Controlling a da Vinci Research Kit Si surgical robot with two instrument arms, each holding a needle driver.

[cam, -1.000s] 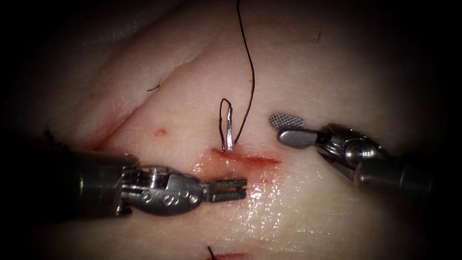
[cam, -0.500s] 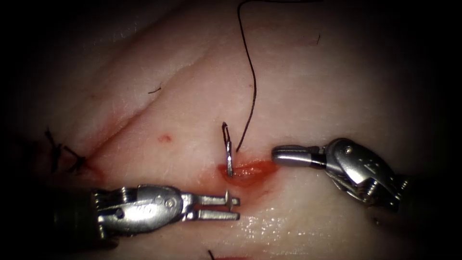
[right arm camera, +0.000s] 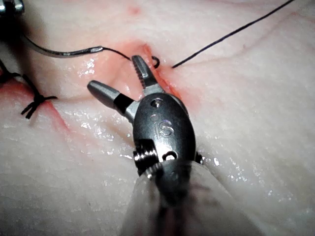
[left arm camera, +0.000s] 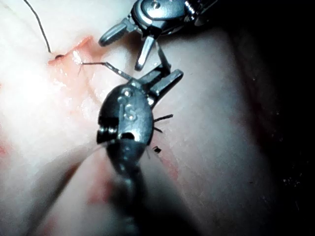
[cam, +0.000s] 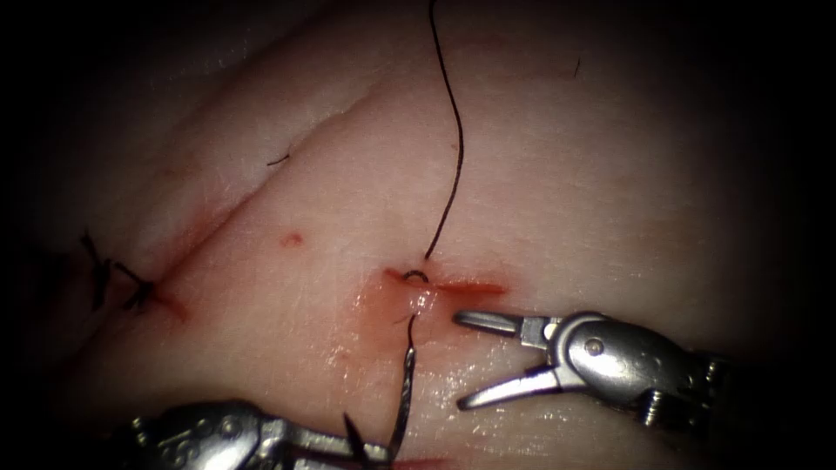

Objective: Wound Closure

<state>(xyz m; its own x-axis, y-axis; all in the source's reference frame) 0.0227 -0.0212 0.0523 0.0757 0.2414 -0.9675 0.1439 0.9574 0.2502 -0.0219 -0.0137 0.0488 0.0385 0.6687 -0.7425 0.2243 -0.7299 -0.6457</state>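
Wet tissue (cam: 610,174), red fluid (cam: 374,305) at the cut (cam: 461,285); my left tool (cam: 348,453) clamps the needle (cam: 403,396), out of tissue; my right tool (cam: 475,361) gapes wide, empty, beside it

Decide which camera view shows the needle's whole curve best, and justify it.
The right wrist view: the needle lies free of the tissue, thread trailing. The endoscope view shows it edge-on, held by the left tool; the left wrist view shows part.

The right tool (right arm camera: 123,78) bears stamped characters on its rounded wrist housing, seen in the right wrist view; they look like "15" but cannot be read with certainty. The left tool (left arm camera: 160,81) carries small embossed marks on its housing, too blurred to read.
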